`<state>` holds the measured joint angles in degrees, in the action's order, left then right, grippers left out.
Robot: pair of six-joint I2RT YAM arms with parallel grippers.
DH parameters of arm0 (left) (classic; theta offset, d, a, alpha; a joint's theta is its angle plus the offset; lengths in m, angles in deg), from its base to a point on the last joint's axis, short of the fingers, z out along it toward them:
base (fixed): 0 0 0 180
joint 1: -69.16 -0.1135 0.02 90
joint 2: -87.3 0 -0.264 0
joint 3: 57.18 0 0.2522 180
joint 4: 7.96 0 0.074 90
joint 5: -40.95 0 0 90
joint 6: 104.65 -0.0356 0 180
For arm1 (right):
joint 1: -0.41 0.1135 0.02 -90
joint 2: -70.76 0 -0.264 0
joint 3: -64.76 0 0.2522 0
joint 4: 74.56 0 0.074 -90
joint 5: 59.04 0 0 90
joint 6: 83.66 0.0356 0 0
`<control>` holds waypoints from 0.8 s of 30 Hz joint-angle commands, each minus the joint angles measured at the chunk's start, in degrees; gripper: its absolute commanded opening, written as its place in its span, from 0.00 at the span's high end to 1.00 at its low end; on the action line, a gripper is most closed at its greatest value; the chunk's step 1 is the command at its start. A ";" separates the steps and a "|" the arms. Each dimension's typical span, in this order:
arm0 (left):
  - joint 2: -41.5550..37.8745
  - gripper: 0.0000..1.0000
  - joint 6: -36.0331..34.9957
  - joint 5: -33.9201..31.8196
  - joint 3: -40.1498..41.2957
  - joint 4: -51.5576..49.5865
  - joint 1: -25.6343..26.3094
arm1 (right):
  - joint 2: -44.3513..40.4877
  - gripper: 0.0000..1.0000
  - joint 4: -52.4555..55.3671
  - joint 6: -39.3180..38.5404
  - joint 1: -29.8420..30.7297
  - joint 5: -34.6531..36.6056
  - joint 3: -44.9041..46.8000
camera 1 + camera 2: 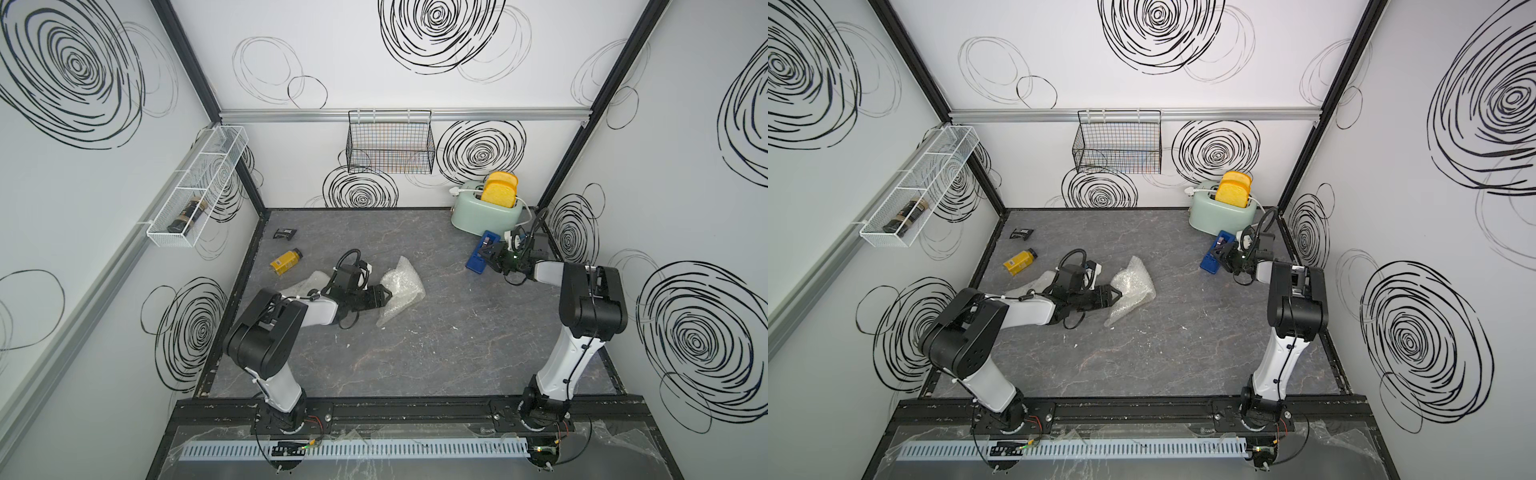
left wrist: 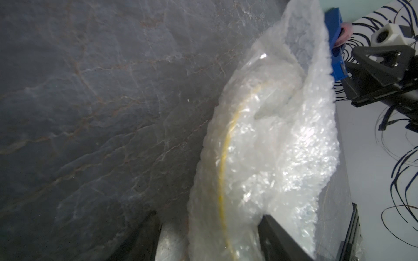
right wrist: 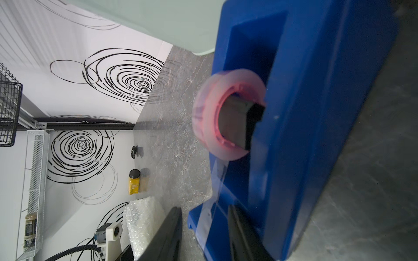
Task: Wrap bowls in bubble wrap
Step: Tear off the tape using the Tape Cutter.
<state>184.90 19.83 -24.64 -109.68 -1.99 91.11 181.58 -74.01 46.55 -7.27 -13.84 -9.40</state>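
Grey marbled surface (image 1: 436,332): left tool (image 1: 388,296) stands wide astride the bubble wrap (image 1: 401,286) bundled over 1 bowl (image 2: 224,153), mid-surface. Right tool (image 3: 203,232), jaws narrow at the tape dispenser (image 3: 316,113); grip unclear. Taping step, I judge; next needs a strip pulled free.

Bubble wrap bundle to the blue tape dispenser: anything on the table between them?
Nothing. Between the bubble wrap bundle and the blue tape dispenser there is only bare grey tabletop, as both top views show.
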 commanded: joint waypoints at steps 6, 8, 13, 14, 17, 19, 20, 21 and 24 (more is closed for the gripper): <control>0.57 0.30 -0.90 -0.10 0.59 0.84 -0.52 | 2.99 0.78 -4.76 4.90 -0.34 -4.80 -1.34; 0.57 0.30 -0.89 -0.15 0.51 0.82 -0.55 | 3.10 0.81 -6.06 5.88 -0.27 -5.83 -1.18; 0.53 0.30 -0.82 -0.05 0.51 0.68 -0.59 | 3.06 0.90 -10.26 8.21 -0.49 -8.15 0.00; 0.56 0.30 -0.82 -0.05 0.51 0.83 -0.51 | 3.11 0.91 -11.38 8.83 -0.49 -8.77 0.20; 0.53 0.31 -0.82 0.04 0.51 0.80 -0.51 | 3.03 0.93 -12.89 9.93 -0.44 -9.91 0.25; 0.48 0.31 -0.87 0.03 0.55 0.79 -0.54 | 2.50 0.99 -12.70 9.90 -0.49 -10.00 0.48; 0.48 0.31 -0.90 -0.05 0.60 0.76 -0.56 | 2.00 1.00 -12.99 9.98 -0.53 -10.05 0.73; 0.48 0.31 -0.88 0.01 0.68 0.67 -0.52 | 1.32 1.00 -13.40 10.08 -0.42 -10.14 1.11; 0.40 0.31 -0.89 -0.12 0.68 0.67 -0.58 | -1.05 1.00 -13.52 10.15 0.03 -10.57 1.59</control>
<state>184.90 19.64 -24.62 -109.68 -2.01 91.11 183.99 -84.09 55.68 -7.84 -20.83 -8.46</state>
